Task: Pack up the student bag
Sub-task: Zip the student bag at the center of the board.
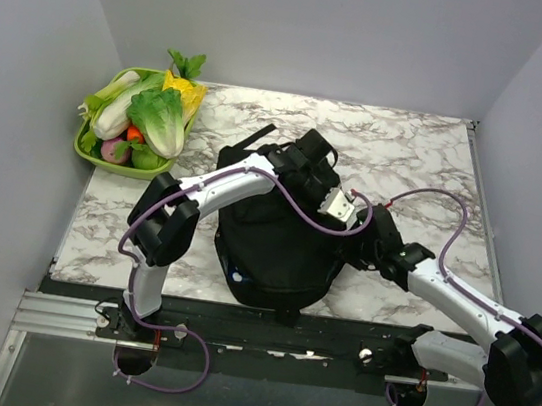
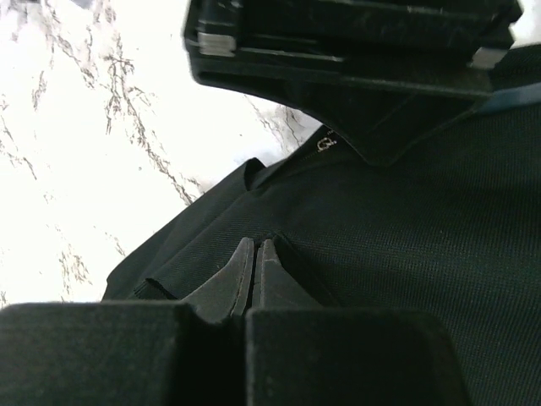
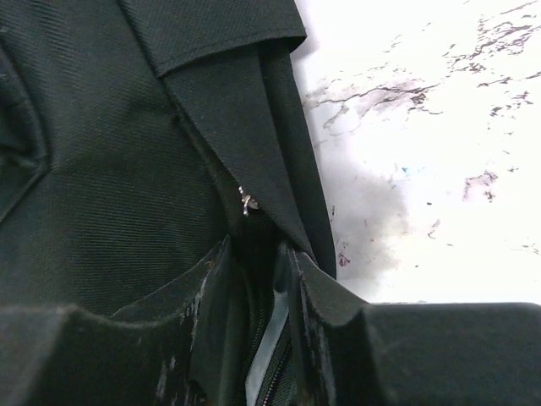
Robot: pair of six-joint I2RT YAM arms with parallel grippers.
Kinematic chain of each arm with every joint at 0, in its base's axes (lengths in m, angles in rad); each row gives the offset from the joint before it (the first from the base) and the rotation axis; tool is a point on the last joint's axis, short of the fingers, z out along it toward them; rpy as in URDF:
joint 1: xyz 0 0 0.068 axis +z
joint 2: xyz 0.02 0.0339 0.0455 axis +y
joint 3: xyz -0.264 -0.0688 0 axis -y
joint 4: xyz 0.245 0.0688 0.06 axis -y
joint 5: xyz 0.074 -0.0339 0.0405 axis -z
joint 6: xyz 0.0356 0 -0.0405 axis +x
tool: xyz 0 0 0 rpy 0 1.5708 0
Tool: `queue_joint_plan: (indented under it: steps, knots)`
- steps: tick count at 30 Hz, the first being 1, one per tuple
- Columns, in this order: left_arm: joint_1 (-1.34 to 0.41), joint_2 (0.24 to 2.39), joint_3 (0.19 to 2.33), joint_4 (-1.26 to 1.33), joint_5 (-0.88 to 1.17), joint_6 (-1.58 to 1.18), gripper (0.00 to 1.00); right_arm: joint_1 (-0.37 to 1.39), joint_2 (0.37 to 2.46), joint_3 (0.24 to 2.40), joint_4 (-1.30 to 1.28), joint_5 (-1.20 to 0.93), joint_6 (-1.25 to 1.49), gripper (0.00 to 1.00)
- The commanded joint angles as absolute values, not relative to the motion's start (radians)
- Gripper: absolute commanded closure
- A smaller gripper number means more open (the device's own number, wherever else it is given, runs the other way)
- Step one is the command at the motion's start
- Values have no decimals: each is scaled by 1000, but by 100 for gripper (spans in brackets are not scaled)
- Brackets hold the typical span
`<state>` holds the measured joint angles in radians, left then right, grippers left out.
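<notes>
The student bag (image 1: 270, 243) is a floppy black backpack lying flat in the middle of the marble table. My left gripper (image 1: 342, 213) reaches across its top right part. In the left wrist view its fingers (image 2: 256, 258) are pressed together on a raised fold of the bag's black fabric (image 2: 406, 220). My right gripper (image 1: 372, 239) sits at the bag's right edge, facing the left one. In the right wrist view it (image 3: 264, 275) is closing around the bag's zipper edge, with zipper teeth and a grey strip (image 3: 269, 347) between the fingers. A small metal zipper pull (image 3: 246, 201) shows just beyond.
A green tray (image 1: 91, 156) of toy vegetables, with a lettuce (image 1: 162, 117) and corn (image 1: 187, 98), stands at the back left. Grey walls close in the left, back and right sides. A bit of blue (image 1: 233, 276) shows at the bag's near left edge.
</notes>
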<state>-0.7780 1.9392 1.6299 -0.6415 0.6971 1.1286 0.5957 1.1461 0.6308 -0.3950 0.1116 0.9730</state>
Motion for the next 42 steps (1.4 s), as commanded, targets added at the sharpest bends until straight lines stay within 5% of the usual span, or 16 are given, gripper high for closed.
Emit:
queue_joint_plan:
  steps: [1,7,11,26,29,33,36,42]
  knots:
    - [-770,1879,1640,-594,798,1078,100,597,1143,542,-282,149,1008,62]
    - [-770,1876,1640,-592,804,1058,100,597,1177,534,-219,149,1026,79]
    - [-770,1875,1628,-581,801,1043,100,597,1154,557,-235,149,1009,99]
    - [-770,1893,1628,-541,782,1020,100,597,812,609,-515,25,950,99]
    - [-770,1890,1635,-545,790,1009,88,597,808,591,-503,5,948,99]
    - [-776,1897,1663,-569,816,1008,40,597,810,592,-528,5,937,99]
    - [-801,1902,1690,-587,828,1019,32,598,786,584,-525,-32,936,99]
    - [-864,1954,1698,-626,804,1104,32,597,680,543,-535,-51,931,99]
